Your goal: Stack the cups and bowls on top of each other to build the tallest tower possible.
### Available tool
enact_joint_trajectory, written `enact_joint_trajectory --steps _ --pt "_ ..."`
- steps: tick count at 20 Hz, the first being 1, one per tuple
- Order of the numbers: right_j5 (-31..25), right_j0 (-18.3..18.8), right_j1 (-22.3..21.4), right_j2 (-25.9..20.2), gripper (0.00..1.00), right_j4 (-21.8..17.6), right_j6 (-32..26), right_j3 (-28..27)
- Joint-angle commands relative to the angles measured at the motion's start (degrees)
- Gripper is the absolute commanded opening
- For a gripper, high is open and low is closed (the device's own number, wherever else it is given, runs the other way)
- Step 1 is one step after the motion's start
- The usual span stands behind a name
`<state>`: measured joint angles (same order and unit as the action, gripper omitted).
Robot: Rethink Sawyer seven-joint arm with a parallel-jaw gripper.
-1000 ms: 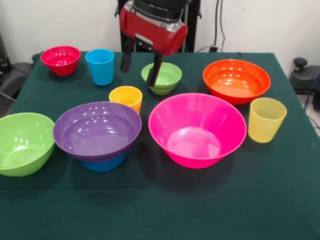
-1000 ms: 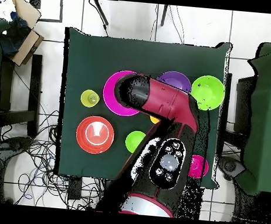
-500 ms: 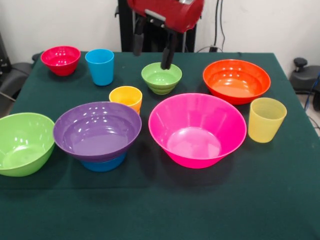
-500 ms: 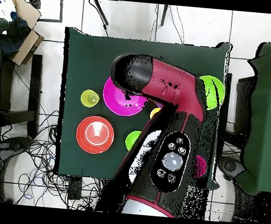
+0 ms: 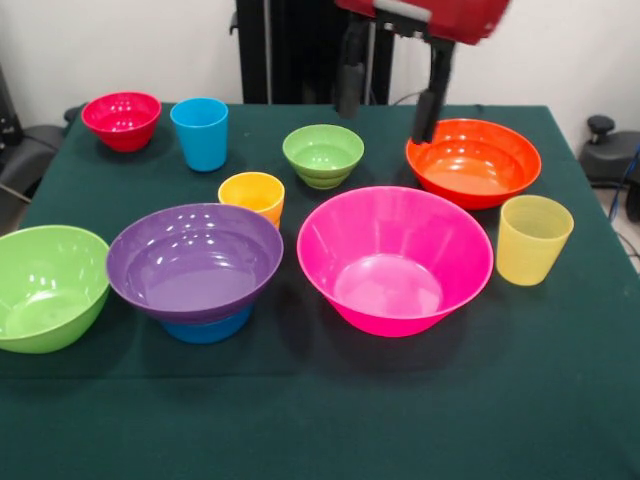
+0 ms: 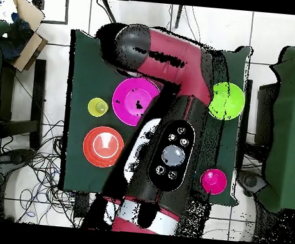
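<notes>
Green-clothed table [image 5: 560, 400], end effector [image 5: 390, 88] spread and empty high above its near side by the big pink bowl, probably light, slick, best pinched at the rim.

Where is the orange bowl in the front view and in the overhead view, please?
Front view: the orange bowl stands at the right, far side of the table, just behind the pale yellow cup.
Overhead view: the orange bowl is at lower left.
Shared landmark: the big pink bowl, next to it in both.
</notes>
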<state>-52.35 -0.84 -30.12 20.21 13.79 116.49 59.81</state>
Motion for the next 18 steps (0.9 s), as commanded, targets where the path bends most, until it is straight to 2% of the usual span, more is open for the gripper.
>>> enact_joint_trajectory --steps 1,7,18 --pt "-3.1 -2.34 9.67 -4.84 1.0 1.68 14.94 -8.01" --pt "1.74 -3.36 15.52 -2.52 1.0 1.52 17.02 -11.81" --pt "2.29 -5.52 25.34 4.46 1.0 -1.87 20.61 -20.01"
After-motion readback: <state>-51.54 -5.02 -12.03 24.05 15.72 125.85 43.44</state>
